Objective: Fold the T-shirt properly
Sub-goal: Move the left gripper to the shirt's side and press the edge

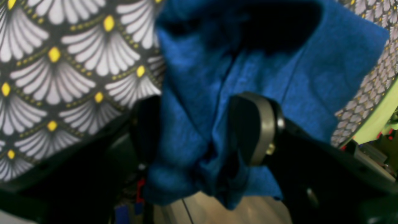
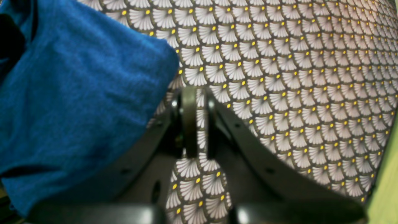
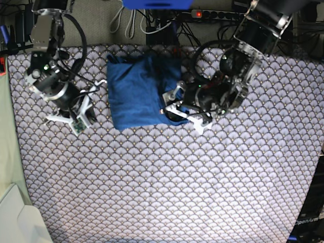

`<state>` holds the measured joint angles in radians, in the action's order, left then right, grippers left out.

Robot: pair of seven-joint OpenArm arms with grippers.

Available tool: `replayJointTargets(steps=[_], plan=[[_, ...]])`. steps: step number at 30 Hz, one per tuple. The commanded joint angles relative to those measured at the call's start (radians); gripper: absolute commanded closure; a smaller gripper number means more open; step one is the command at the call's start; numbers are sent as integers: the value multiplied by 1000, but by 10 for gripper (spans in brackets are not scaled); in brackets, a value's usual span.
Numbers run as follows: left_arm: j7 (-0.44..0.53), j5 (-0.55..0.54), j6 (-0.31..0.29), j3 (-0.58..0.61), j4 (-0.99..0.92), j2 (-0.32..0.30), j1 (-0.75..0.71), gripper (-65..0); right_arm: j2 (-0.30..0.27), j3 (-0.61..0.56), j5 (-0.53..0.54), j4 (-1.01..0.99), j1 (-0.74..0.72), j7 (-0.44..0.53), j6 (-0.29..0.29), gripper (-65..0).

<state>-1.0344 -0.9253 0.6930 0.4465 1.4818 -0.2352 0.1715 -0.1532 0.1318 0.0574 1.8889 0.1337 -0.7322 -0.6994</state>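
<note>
The T-shirt (image 3: 139,91) is a plain blue bundle, folded roughly rectangular, lying at the back middle of the patterned cloth. My left gripper (image 3: 173,109) is at its lower right corner. In the left wrist view a bunched fold of the shirt (image 1: 192,102) fills the gap between the two fingers of the left gripper (image 1: 199,124), which is part open. My right gripper (image 3: 82,119) hovers over bare cloth to the left of the shirt, apart from it. In the right wrist view this gripper (image 2: 199,121) is shut with nothing in it, the shirt (image 2: 77,93) lying to its left.
A tablecloth (image 3: 167,177) with a white fan pattern and yellow dots covers the table. Cables and a power strip (image 3: 212,14) lie behind the back edge. A pale green surface (image 3: 7,152) borders the left side, with a white block (image 3: 20,223) at the front left corner.
</note>
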Motion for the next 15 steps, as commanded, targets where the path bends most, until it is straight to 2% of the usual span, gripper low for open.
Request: replayJointTargets(steps=[1, 7, 11, 13, 15], plan=[[6, 2, 5, 7, -16, 0, 10, -389, -9, 4, 12, 14, -10, 21, 1, -26], [6, 8, 5, 27, -117, 38, 12, -388, -9, 4, 11, 14, -10, 21, 1, -26], [4, 8, 5, 33, -128, 41, 6, -382, -9, 4, 9, 14, -10, 23, 1, -26], [4, 10, 5, 74, -135, 35, 12, -337, -9, 4, 8, 14, -12, 23, 1, -26], [4, 12, 5, 113, -135, 24, 24, -241, -9, 4, 8, 14, -12, 23, 1, -26]])
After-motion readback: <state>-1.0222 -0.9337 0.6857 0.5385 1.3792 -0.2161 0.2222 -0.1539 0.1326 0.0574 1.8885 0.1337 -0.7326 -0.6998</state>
